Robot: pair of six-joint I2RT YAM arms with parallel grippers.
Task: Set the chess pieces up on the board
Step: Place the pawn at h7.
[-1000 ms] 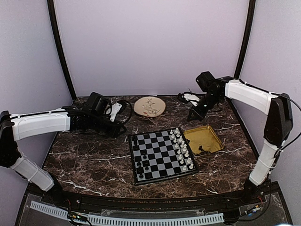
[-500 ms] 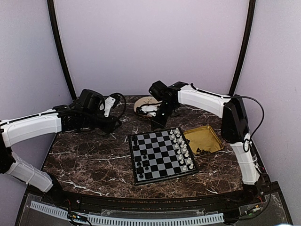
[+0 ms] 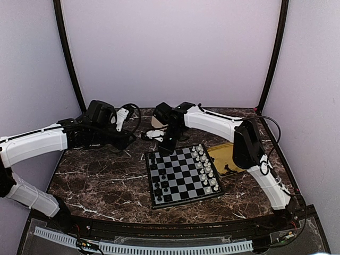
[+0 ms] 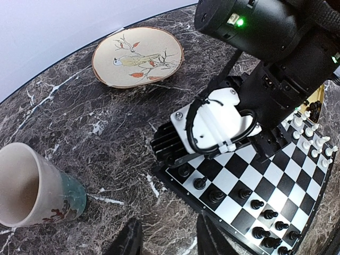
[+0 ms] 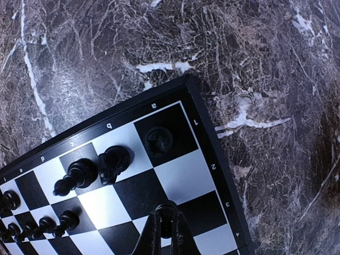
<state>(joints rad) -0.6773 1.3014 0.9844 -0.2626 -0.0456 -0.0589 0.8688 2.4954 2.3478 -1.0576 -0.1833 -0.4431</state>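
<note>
A: Where is the right claw (image 5: 165,215) pictured?

B: It is seen above the far-left corner of the board (image 3: 183,174), with its arm stretched across from the right side. Its fingers are pressed together, and a small dark shape, taken to be a black piece (image 5: 166,225), appears nipped at the tips.

A: And the chess pieces (image 5: 114,162) already set?

B: Three black figures are stood along the lettered edge, from the corner square outward. Bare squares of the next row are left just ahead of the tips, toward that corner. A short advance and a straight lowering are judged to be called for.

A: Is the left claw (image 4: 170,241) better placed?

B: It is held part open and empty over the tabletop (image 4: 79,133), just off the same corner. The right claw is counted the nearer.
</note>
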